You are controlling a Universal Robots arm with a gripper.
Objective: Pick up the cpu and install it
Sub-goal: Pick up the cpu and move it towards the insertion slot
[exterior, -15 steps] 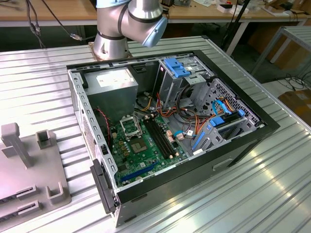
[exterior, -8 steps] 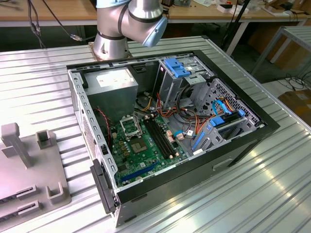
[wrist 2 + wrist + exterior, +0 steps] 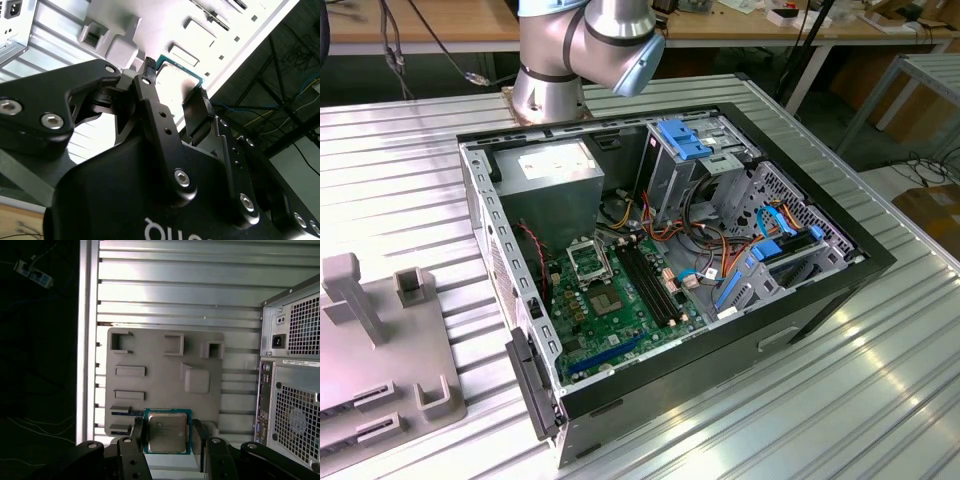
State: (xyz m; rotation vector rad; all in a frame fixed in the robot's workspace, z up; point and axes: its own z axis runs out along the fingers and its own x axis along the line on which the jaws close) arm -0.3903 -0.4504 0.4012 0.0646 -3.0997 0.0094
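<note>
The cpu (image 3: 167,431) is a flat square chip with a silver-grey metal face and a green rim. It sits between the two black fingers (image 3: 136,437) of my gripper (image 3: 168,434), which is shut on it by two opposite edges. The chip hangs well above the grey holder tray (image 3: 160,367) on the ribbed metal table. In the second wrist view the cpu (image 3: 176,75) shows from below, clamped in the gripper (image 3: 175,80). In the exterior view the black-framed socket (image 3: 588,262) lies on the green motherboard (image 3: 620,315) inside the open computer case (image 3: 820,215).
The tray (image 3: 380,370) with its raised blocks and slots lies at the exterior view's left, beside the case. The case's rear panel (image 3: 290,390) with vents stands close to the tray. Drive cages, blue brackets and cables (image 3: 750,250) crowd the case beside the board. The arm's base (image 3: 555,90) stands behind the case.
</note>
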